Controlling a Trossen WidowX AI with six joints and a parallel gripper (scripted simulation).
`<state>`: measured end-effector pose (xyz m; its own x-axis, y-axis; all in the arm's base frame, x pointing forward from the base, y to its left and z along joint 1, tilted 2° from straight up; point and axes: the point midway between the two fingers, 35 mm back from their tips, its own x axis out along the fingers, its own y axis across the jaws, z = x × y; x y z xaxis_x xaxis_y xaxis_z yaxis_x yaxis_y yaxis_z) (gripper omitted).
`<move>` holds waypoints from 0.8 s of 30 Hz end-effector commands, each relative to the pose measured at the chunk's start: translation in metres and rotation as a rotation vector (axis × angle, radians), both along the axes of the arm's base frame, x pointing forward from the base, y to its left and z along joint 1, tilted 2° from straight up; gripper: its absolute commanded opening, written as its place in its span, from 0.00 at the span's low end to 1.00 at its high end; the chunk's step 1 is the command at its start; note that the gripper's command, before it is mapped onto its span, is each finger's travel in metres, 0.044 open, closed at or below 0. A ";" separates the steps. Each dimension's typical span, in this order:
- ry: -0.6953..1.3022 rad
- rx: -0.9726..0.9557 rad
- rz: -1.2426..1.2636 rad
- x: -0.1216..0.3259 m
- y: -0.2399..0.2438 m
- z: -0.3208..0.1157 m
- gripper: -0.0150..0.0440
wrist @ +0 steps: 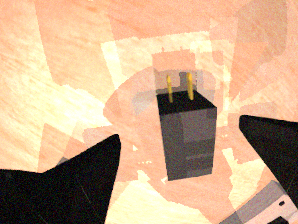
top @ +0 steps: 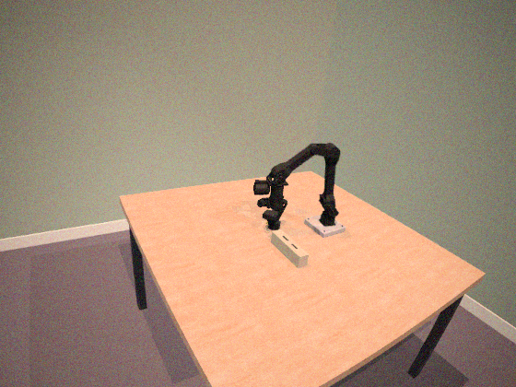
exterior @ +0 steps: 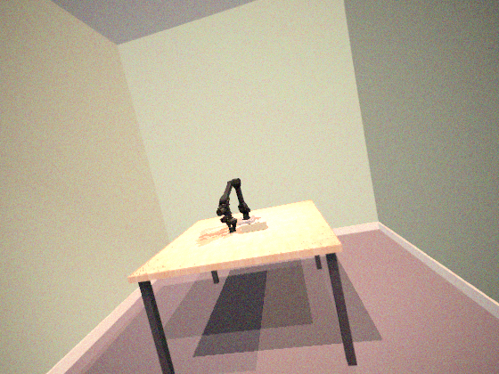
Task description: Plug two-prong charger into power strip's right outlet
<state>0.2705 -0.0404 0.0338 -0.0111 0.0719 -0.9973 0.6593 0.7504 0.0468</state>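
The charger [wrist: 189, 145] [top: 274, 226] [exterior: 233, 230] is a dark block with two gold prongs, which point toward the top of the wrist view. It is on the table beside one end of the power strip. My gripper [wrist: 180, 127] [top: 272, 218] is wide open and low over the charger, with one finger on each side of it. Gaps show between the charger and both fingers in the wrist view. The power strip [top: 288, 251] [exterior: 254, 227] is a long pale block with two dark outlets on top; it is out of the wrist view.
The arm's pale base plate [top: 322, 230] [wrist: 267, 206] is bolted behind the power strip in the top view and shows at the wrist view's lower right. The wooden table [top: 258, 313] [exterior: 285, 242] carries patchy shadows around the charger.
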 end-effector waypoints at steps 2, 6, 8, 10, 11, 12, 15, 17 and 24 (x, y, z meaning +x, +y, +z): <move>0.007 0.005 -0.006 -0.002 0.001 -0.009 1.00; 0.002 0.000 0.000 -0.001 0.000 -0.007 0.96; 0.002 0.000 0.000 -0.001 0.000 -0.007 0.87; 0.002 0.000 0.000 -0.001 0.000 -0.007 0.78; 0.002 0.000 0.000 -0.001 0.000 -0.007 0.73; 0.002 0.000 0.000 -0.001 0.000 -0.007 0.69; 0.002 0.000 0.000 -0.001 0.000 -0.007 0.56; 0.002 0.000 0.000 -0.001 0.000 -0.007 0.47; 0.002 0.001 0.000 -0.001 0.000 -0.005 0.32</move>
